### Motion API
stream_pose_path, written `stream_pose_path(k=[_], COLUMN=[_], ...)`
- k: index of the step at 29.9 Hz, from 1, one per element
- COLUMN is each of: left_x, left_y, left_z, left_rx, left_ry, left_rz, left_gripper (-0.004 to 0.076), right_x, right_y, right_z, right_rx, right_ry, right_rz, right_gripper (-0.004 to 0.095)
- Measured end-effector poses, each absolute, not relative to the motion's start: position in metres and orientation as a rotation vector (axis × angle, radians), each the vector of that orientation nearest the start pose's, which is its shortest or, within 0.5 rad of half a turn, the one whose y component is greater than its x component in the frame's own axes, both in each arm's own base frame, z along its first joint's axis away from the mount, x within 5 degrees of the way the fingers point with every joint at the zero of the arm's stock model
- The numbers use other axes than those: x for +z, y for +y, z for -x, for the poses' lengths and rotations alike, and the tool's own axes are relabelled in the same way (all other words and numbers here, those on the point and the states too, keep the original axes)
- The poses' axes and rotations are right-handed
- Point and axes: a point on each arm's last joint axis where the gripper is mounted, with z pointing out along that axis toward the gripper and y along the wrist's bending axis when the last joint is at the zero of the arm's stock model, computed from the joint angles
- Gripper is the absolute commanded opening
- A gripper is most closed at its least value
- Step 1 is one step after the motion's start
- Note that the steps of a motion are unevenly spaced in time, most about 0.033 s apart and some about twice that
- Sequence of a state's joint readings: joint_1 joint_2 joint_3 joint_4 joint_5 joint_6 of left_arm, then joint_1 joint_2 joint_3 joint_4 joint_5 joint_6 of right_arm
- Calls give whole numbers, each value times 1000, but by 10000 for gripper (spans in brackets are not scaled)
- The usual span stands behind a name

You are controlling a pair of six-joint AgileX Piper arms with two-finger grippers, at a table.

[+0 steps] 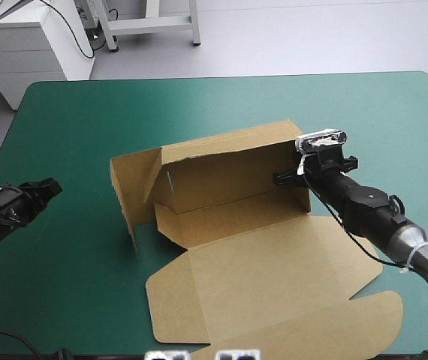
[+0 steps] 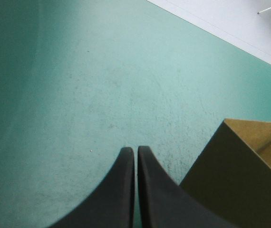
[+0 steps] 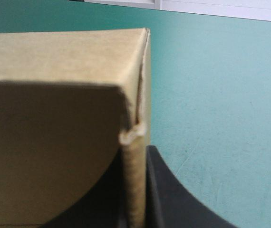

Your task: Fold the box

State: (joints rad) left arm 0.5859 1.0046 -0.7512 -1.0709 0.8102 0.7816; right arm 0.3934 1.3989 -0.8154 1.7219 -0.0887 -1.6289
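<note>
Right gripper (image 1: 284, 178) pinches right side wall of box (image 1: 233, 184), board sandwiched between nearly closed fingers. Box lies mid teal-green cover (image 1: 199, 105), back wall upright, lid flat. Left gripper (image 1: 47, 187) closed, empty, well left of box. Step, likely: raising side walls. Next, you need left flap upright, tucked.

I count one brown box (image 1: 229, 225) on the one teal-green bench (image 1: 71, 112). Two arms: the left arm (image 1: 7, 208) well apart from the box, the right arm (image 1: 368, 202) at its wall.
</note>
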Motion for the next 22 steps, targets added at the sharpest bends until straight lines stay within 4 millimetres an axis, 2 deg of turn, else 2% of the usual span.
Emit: stream_pose_path(k=[4,13,22], left_x=[318,318,314], left_y=[58,58,60], left_z=[-191,-193,-198], left_rx=[-480,-497,-526], left_ry=[2055,2047,2049], left_rz=[366,380,404], left_gripper=[6,6,6], right_x=[261,261,295], right_y=[106,83,80], right_z=[-282,-293,-309], right_rx=[250,387,372], right_ry=[2071,2138,2264], right_rz=[277,227,243], right_gripper=[-18,-12,-12])
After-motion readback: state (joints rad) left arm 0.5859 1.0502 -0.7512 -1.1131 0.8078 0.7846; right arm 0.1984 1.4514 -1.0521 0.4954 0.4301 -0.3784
